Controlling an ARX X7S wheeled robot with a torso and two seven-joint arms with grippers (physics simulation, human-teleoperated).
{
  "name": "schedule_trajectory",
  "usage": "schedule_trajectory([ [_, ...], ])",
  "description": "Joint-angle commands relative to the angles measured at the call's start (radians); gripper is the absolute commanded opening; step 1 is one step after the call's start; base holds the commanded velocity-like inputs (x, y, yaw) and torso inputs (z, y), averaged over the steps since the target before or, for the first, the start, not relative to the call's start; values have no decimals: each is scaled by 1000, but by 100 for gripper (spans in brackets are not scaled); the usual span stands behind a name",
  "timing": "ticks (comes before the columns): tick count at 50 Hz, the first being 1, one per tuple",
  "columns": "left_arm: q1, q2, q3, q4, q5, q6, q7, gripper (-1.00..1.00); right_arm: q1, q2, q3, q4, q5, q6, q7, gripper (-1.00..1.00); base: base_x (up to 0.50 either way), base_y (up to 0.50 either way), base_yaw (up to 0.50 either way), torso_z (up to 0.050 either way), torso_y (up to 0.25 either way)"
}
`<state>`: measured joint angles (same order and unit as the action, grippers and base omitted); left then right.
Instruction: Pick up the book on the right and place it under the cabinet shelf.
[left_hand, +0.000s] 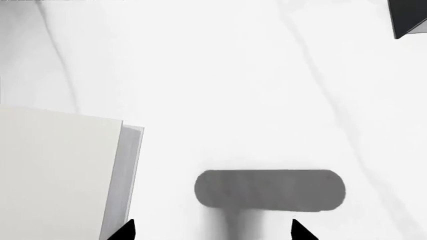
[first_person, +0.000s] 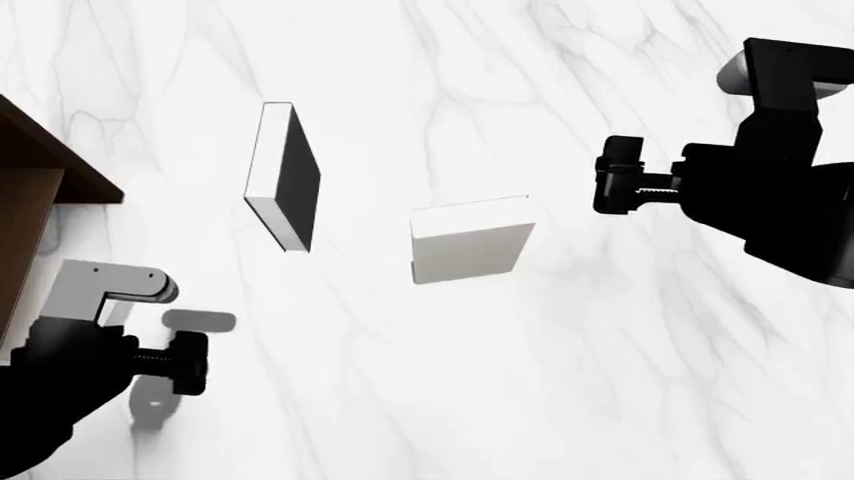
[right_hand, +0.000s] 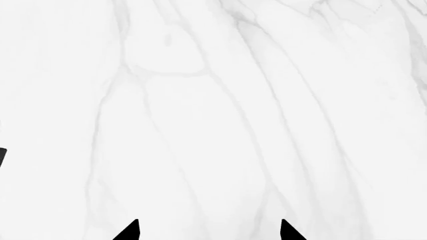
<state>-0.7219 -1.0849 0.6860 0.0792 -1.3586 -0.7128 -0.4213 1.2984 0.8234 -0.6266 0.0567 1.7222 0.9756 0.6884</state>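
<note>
Two books are on the white marble tabletop (first_person: 627, 380) in the head view: the plain light-grey book (first_person: 470, 240) just right of centre, standing upright on its edge and clear on all four sides, and a white book with a black face (first_person: 283, 176) at about ten o'clock from it, apart from it with bare marble between. One dark brown cabinet shelf (first_person: 40, 180) juts in at the nine o'clock edge, only its corner and wall showing. The right gripper (first_person: 617, 189) hangs at two o'clock from the grey book, near its right edge but not touching; the left gripper (first_person: 187, 362) hovers at seven o'clock, below the cabinet, with its shadow on the marble just beside it. From here I cannot tell how far apart either pair of jaws stands. In the left wrist view, two black fingertips (left_hand: 123, 231) show spread wide with nothing between them; a pale book corner (left_hand: 60, 175) lies just beside one tip, and a dark corner (left_hand: 408, 16) sits well apart. In the right wrist view, two fingertips (right_hand: 128, 231) stand wide apart over bare marble, holding nothing.
</note>
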Motion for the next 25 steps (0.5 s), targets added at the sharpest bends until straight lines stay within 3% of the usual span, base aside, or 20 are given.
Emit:
schedule_trajectory([
  [1, 11, -3, 18, -89, 259, -20, -154, 100, 2, 4, -3, -4, 0, -4, -2, 100, 0, 0, 0, -10, -12],
  [25, 24, -49, 5, -125, 260, -25, -168, 100, 0, 10, -3, -7, 3, -6, 0, 100, 0, 0, 0, -2, -6],
])
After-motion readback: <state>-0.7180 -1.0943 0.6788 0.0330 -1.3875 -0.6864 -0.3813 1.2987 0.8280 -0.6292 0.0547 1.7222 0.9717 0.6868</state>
